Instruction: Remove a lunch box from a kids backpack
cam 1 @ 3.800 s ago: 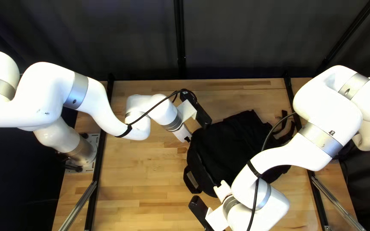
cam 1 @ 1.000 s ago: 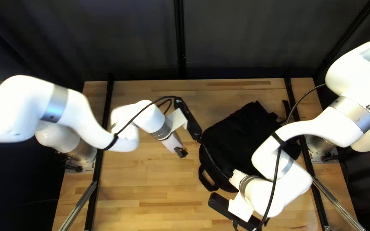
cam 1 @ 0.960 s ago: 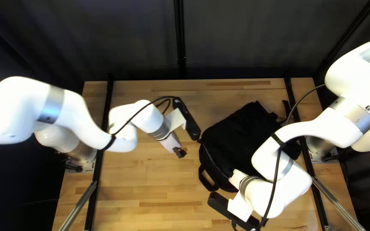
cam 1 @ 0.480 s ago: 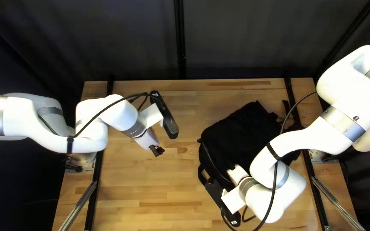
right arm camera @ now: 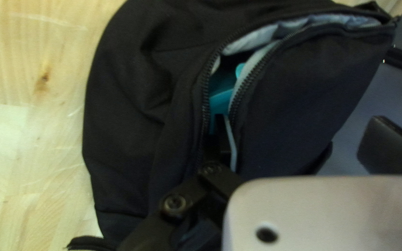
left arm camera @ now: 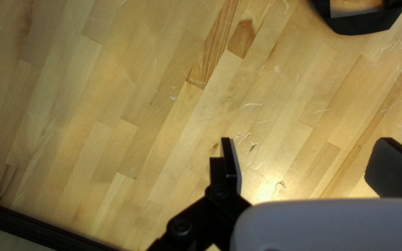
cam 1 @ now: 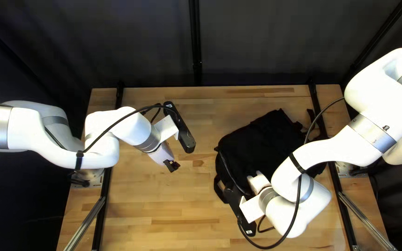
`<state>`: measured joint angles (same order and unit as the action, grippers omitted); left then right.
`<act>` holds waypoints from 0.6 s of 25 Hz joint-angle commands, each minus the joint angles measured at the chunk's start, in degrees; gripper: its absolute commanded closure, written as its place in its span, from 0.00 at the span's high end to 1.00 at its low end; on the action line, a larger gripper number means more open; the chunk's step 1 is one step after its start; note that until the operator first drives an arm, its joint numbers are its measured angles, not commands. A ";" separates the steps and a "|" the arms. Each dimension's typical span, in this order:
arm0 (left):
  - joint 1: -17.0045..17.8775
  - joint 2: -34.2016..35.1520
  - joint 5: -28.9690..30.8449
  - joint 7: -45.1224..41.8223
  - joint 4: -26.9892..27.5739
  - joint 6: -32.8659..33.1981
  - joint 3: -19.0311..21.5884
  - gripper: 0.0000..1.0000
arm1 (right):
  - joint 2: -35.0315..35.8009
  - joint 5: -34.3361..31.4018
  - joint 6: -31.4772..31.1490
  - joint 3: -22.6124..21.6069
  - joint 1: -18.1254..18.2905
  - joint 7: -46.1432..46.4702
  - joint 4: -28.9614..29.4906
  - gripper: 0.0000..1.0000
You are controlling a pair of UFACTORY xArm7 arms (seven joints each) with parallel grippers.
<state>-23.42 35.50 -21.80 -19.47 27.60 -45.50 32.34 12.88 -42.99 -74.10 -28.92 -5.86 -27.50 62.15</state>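
Observation:
My left gripper (cam 1: 171, 165) hangs over the table left of the black backpack (cam 1: 257, 139); in the left wrist view the left gripper (left arm camera: 310, 160) is open above bare wood. My right gripper (cam 1: 258, 182) is at the backpack's near-left side, its tips hidden in the top left view. In the right wrist view the backpack (right arm camera: 294, 102) has its zipper partly open, showing pale lining and a teal item (right arm camera: 222, 98), perhaps the lunch box. The right gripper (right arm camera: 305, 144) stands open there, one finger at the zipper gap, the other outside beyond the front panel.
A black strap loop (left arm camera: 361, 25) lies ahead of the left gripper. The right arm's cable (cam 1: 268, 247) droops over the table's near part. Dark rails (cam 1: 105, 186) run along both table sides.
My left arm has drawn back leftward from the backpack. The right gripper first went rightward, then came in against the backpack's near-left side. The backpack has shifted slightly right.

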 commanded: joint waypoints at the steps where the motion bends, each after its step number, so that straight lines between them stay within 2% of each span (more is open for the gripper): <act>1: -0.09 -1.53 -0.44 -0.58 0.14 1.76 0.91 1.00 | -1.32 0.15 -1.88 0.13 0.01 -0.36 -0.34 0.83; 2: -0.15 -1.96 -0.49 -0.70 0.23 2.19 1.12 1.00 | -1.62 0.14 -2.16 0.14 0.03 -0.30 -0.41 0.71; 3: -0.24 -2.65 -0.60 -0.87 0.37 2.90 1.42 1.00 | -1.80 0.05 -2.70 0.15 -0.05 -0.37 -0.30 0.11; 4: -0.30 -2.99 -0.64 -0.94 0.45 3.25 1.55 1.00 | -2.11 -0.03 -3.04 0.17 -0.04 -0.32 -0.41 0.00; 9: -0.81 -5.58 -0.99 -1.80 1.30 6.09 2.70 1.00 | -2.06 -0.59 -3.82 0.39 0.03 -0.16 -0.10 0.00; 15: -2.54 -12.13 -0.50 -3.48 3.51 12.17 5.36 1.00 | -3.42 -1.39 -2.94 1.03 0.56 -2.91 -1.73 0.00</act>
<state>-25.16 25.98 -22.65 -22.21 30.21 -35.81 36.52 9.98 -44.01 -77.42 -28.17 -5.49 -29.08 61.06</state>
